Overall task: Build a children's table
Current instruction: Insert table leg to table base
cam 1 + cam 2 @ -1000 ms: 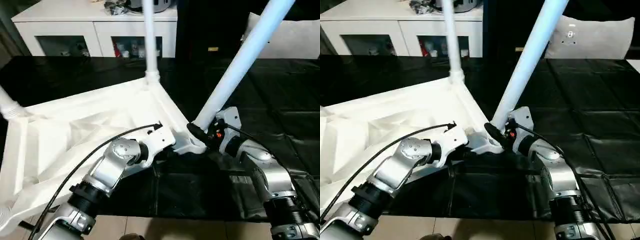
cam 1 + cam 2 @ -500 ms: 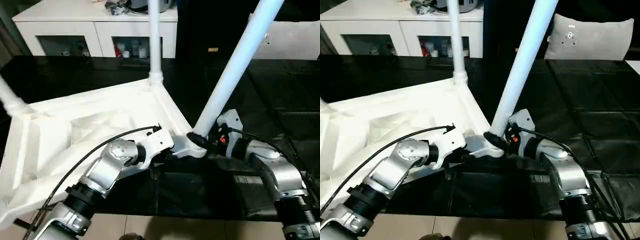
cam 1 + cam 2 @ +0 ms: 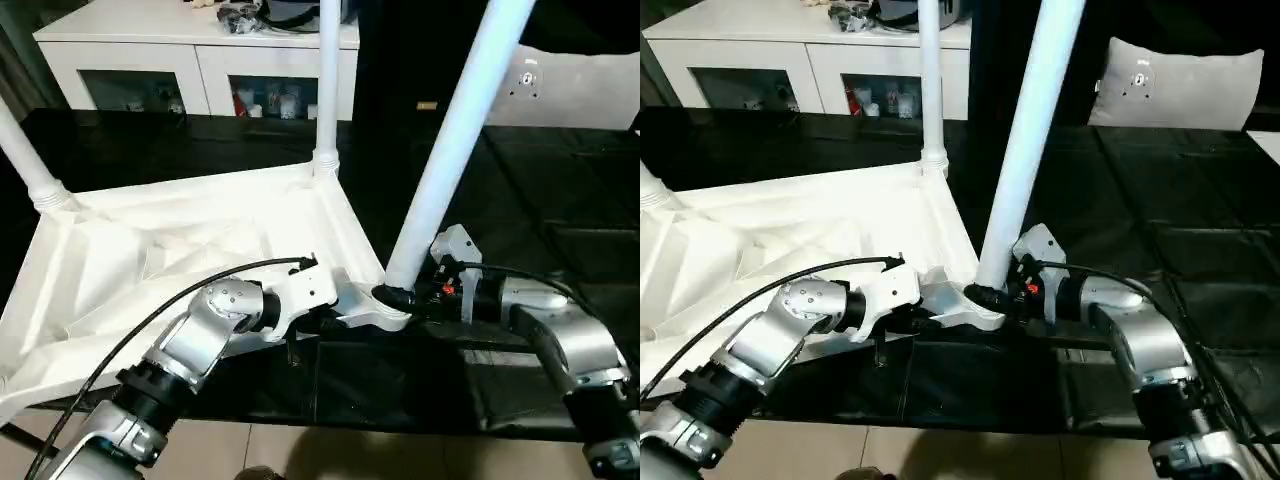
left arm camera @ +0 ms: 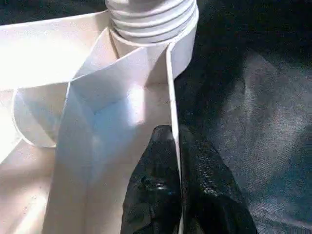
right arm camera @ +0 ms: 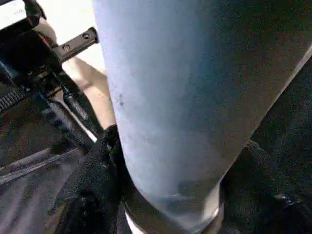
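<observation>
White plastic, the children's table (image 3: 180,260) lies upside down on the black worktop (image 3: 560,200). My left jaws (image 4: 176,161) pinch its rim beside the corner socket to steady it. My right jaws (image 3: 400,296) clamp the base of the leg (image 3: 450,150), probably to seat it there.

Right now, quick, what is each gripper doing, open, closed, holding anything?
Left gripper: shut on the tabletop's thin edge wall, one finger on each side.
Right gripper: closed around the base of the near table leg.

Upright legs (image 3: 327,85) flank open ribbed underside (image 3: 170,255).
</observation>
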